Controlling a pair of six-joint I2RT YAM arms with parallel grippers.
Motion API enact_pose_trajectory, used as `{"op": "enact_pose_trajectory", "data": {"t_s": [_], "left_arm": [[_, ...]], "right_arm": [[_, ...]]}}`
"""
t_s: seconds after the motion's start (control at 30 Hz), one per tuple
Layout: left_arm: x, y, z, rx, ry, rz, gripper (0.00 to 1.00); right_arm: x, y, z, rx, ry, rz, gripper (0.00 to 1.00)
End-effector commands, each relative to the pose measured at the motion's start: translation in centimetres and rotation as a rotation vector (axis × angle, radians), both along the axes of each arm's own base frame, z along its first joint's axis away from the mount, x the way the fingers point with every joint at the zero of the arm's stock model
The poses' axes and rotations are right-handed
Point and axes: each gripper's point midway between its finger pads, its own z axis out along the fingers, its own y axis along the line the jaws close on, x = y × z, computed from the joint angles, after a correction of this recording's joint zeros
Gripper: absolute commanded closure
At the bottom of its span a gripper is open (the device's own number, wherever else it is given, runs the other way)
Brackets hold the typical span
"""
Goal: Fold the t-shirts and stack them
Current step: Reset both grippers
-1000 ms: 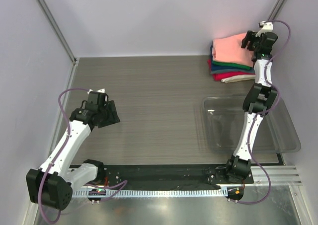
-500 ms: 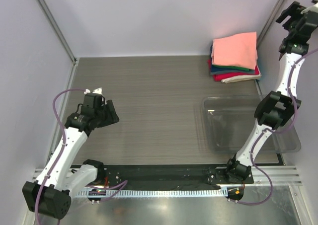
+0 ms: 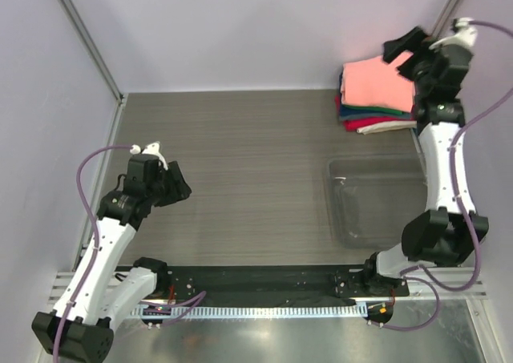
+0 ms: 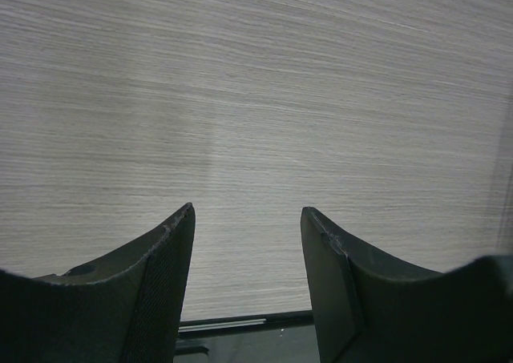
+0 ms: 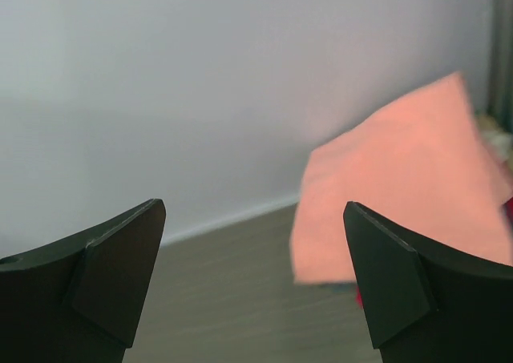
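Note:
A stack of folded t-shirts [image 3: 375,98] sits at the table's back right corner. The salmon-pink one [image 3: 373,82] lies on top, over green, navy, red and cream layers. The pink shirt also shows blurred in the right wrist view [image 5: 401,195]. My right gripper [image 3: 403,49] is open and empty, raised above the stack's back right edge, pointing left. My left gripper [image 3: 178,184] is open and empty above the bare wooden table at the left, its fingers [image 4: 168,267] wide apart with only table between them.
A clear plastic tray [image 3: 361,211] stands at the right, in front of the stack, with the right arm rising beside it. Grey walls close in the back and both sides. A black base rail [image 3: 256,279] runs along the near edge.
The right arm swung from over the stack out to the far right wall, then back left above the stack's back edge. The left arm rose slightly.

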Motion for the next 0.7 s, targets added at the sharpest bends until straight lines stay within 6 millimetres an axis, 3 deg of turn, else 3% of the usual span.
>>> {"op": "enact_pose_trajectory", "data": {"t_s": [0.0,0.03,0.07,0.1,0.13,0.2,0.23,0.3,0.33,0.43,0.53,0.6,0.63,0.67], "left_arm": [[0.5,-0.2,1.4,-0.004,-0.070,-0.021,0.43],[0.4,-0.2,1.5,-0.007,-0.075,-0.020,0.43],[0.5,0.4,1.8,0.012,-0.090,0.005,0.43],[0.5,0.5,2.0,0.011,-0.098,0.012,0.43],[0.5,0.6,2.2,0.013,-0.108,0.020,0.43],[0.6,1.3,3.1,0.023,-0.153,0.056,0.43],[0.6,1.7,3.5,0.027,-0.173,0.077,0.42],[1.0,2.9,4.6,0.051,-0.257,0.141,0.41],[1.1,3.3,4.9,0.060,-0.291,0.152,0.40],[2.2,3.6,6.0,0.051,-0.447,0.170,0.40],[3.6,4.7,5.5,0.104,-0.610,0.194,0.40],[4.4,6.0,3.8,0.173,-0.676,0.244,0.32],[4.5,7.8,3.6,0.213,-0.703,0.346,0.30],[4.9,8.5,2.7,0.217,-0.753,0.398,0.29]], "right_arm": [[-4.9,9.3,1.2,0.019,-0.008,0.172,0.00],[-5.5,10.9,-1.0,0.021,0.041,0.200,0.00],[-6.4,12.0,-1.7,0.026,0.058,0.217,0.00],[-8.3,14.8,-1.6,0.047,0.060,0.282,0.00],[-9.2,16.1,-3.9,0.055,0.110,0.330,0.00],[-11.9,18.3,-5.0,0.089,0.136,0.400,0.00],[-12.8,19.4,-7.8,0.101,0.194,0.447,0.00],[-14.6,20.6,-9.8,0.108,0.229,0.494,0.00],[-16.1,21.5,-11.6,0.121,0.262,0.527,0.00],[-19.3,23.1,-14.6,0.169,0.325,0.596,0.00],[-21.6,24.2,-17.1,0.185,0.379,0.660,0.00],[-22.9,24.1,-16.9,0.188,0.354,0.675,0.00],[-23.3,24.0,-17.6,0.186,0.358,0.675,0.00],[-23.9,23.8,-17.0,0.185,0.329,0.675,0.00]]}}
